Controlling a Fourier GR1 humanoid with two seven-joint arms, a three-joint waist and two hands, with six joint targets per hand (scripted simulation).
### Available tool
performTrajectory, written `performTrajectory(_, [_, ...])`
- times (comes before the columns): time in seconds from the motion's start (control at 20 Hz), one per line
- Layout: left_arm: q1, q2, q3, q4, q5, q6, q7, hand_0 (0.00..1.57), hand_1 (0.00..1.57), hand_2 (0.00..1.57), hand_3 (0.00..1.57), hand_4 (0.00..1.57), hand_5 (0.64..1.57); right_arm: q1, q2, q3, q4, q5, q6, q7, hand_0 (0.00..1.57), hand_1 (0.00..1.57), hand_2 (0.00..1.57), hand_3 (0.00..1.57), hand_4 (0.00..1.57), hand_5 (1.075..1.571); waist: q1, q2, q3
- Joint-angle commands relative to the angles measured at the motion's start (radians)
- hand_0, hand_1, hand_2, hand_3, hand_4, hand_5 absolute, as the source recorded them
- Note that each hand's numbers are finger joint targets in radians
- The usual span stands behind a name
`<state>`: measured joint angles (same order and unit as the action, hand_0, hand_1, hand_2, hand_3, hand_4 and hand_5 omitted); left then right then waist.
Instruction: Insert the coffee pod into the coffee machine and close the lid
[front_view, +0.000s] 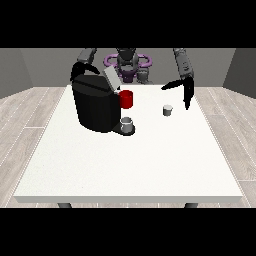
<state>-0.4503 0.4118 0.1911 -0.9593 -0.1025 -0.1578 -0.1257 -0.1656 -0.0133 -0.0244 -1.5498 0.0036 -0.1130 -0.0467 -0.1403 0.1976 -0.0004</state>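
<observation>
A black coffee machine (95, 104) stands on the white table (130, 160) at the left, its grey lid (111, 77) tilted up and open. A small grey cup (127, 124) sits on its base. The small pale coffee pod (167, 110) stands upright on the table right of the machine. The hand at the view's right (186, 90) hovers just above and right of the pod, thumb stretched left, fingers pointing down, holding nothing. The hand at the view's left (78, 70) shows only partly behind the machine's top.
The machine's red pod holder sits at its upper right side, under the open lid. The table's wide front half lies toward the camera. Wooden floor surrounds the table.
</observation>
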Motion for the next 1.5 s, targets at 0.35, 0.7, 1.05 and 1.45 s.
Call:
performTrajectory(0.35, [-0.054, -0.016, -0.091, 0.129, -0.159, 0.054, -0.058, 0.00, 0.00, 0.46, 0.00, 0.00, 1.571, -0.034, -0.013, -0.010, 0.129, 0.028, -0.025, -0.026, 0.00, 0.00, 0.00, 0.00, 0.42, 1.571, 0.020, 0.020, 0.0003])
performTrajectory(0.7, [-0.115, -0.010, -0.083, 0.270, -0.215, 0.094, -0.020, 0.76, 0.76, 0.82, 0.51, 0.00, 1.571, -0.041, -0.014, 0.006, 0.110, 0.047, -0.036, 0.008, 0.00, 0.00, 0.00, 0.00, 0.39, 1.571, -0.015, 0.007, 0.0001])
performTrajectory(1.05, [-0.120, 0.050, -0.111, 0.353, -0.308, 0.123, -0.139, 0.54, 0.54, 0.69, 0.44, 0.00, 1.571, -0.060, 0.003, 0.025, 0.045, 0.041, -0.044, 0.056, 0.00, 0.00, 0.00, 0.00, 0.48, 1.571, -0.034, 0.047, -0.0004])
performTrajectory(1.45, [-0.182, 0.022, -0.100, 0.388, -0.374, 0.296, -0.178, 0.69, 0.69, 0.85, 0.65, 0.29, 1.571, -0.094, -0.019, -0.019, 0.081, 0.006, -0.017, -0.005, 0.00, 0.00, 0.00, 0.00, 0.51, 1.571, -0.040, 0.104, -0.0001])
